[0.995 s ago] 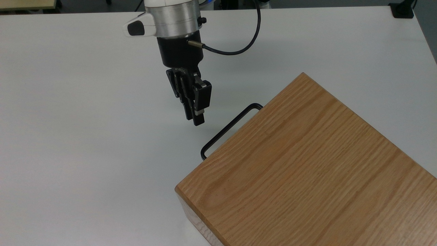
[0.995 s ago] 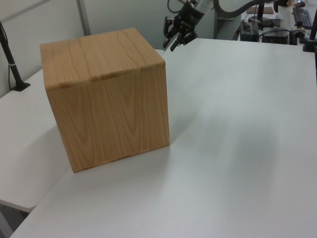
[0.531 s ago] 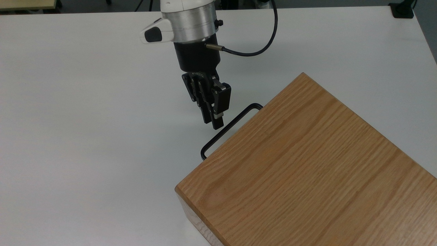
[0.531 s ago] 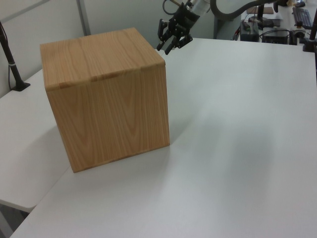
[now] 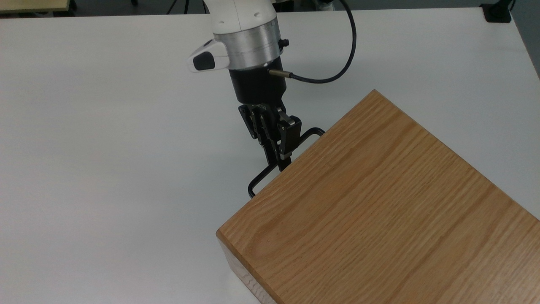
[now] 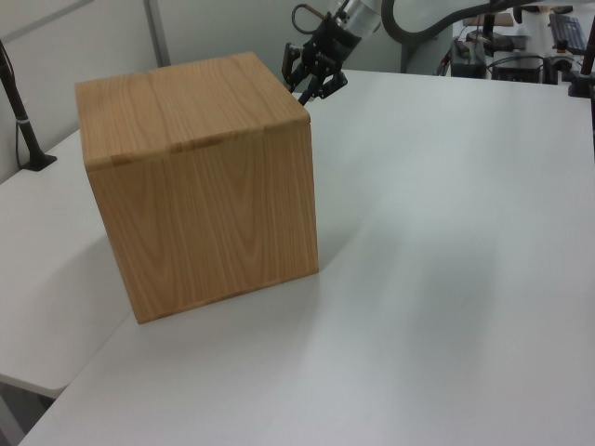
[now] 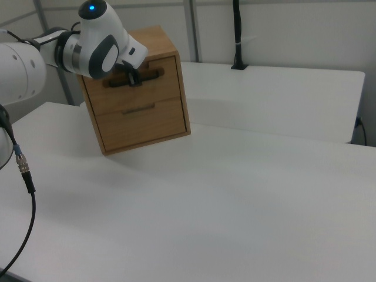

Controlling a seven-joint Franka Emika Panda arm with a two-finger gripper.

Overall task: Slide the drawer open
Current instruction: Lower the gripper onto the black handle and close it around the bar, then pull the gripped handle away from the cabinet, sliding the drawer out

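The drawer (image 7: 130,93) is the upper one of two in the oak casing (image 5: 379,202), and its front sits flush with the casing in the right view. Its thin black bar handle (image 5: 261,175) sticks out past the casing's top edge in the top view. My gripper (image 5: 281,162) is at the middle of that handle (image 7: 151,74), fingers apart and pointing down at the bar, one on each side of it. In the left view the gripper (image 6: 305,91) hangs just behind the casing's (image 6: 195,186) far top corner. The drawer's tray and rails are hidden inside.
A lower drawer front (image 7: 141,122) lies under the upper one. The casing stands on a wide white table (image 5: 105,169). A black cable (image 5: 337,71) loops off my wrist. A black post (image 7: 237,35) is clamped at the table's far edge.
My gripper has travelled from open table toward the casing, right and down in the top view, and now reaches the handle. The drawer has not moved.
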